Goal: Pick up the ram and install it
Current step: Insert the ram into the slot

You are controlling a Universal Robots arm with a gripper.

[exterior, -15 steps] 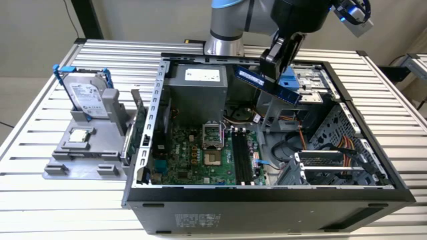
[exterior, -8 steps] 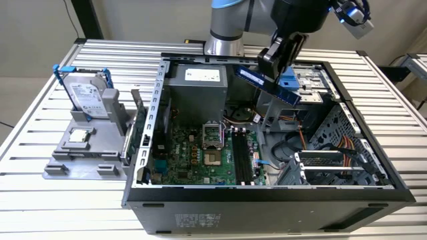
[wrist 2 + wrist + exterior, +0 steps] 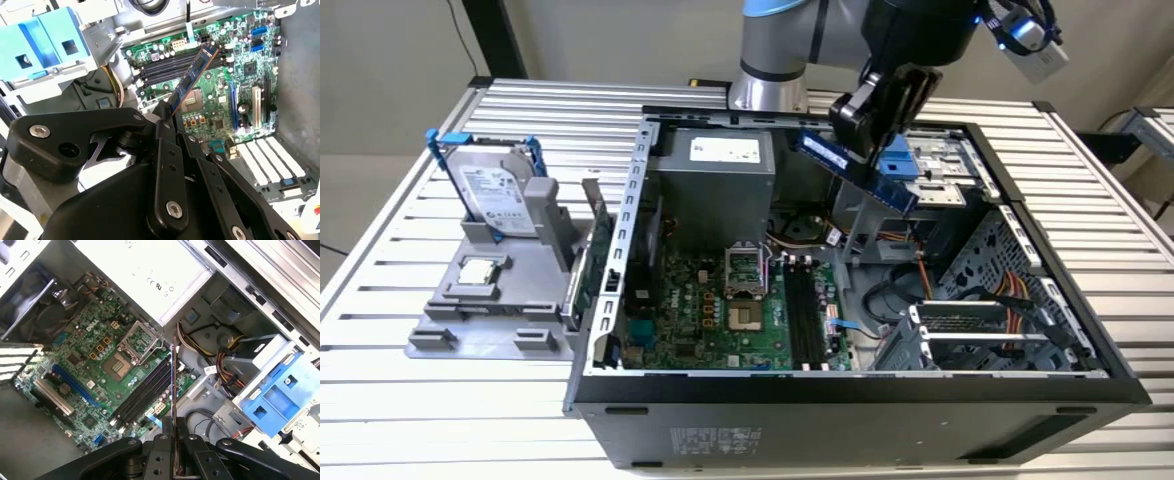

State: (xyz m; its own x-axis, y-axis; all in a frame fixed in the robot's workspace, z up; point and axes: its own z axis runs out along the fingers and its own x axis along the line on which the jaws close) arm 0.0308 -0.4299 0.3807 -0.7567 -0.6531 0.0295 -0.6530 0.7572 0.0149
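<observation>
Exterior view showed the tool [image 3: 865,118] clamped on the ram [image 3: 881,182], held aloft over the open case [image 3: 854,415]. In the second wrist view the ram's long axis slanted away from the tool toward the slots [image 3: 162,70] on the board [image 3: 250,75] below, apart from them.

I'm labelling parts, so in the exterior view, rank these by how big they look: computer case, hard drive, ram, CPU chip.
Largest: the computer case.
Then the hard drive.
Then the ram, about as long but much narrower.
Smallest: the CPU chip.
</observation>
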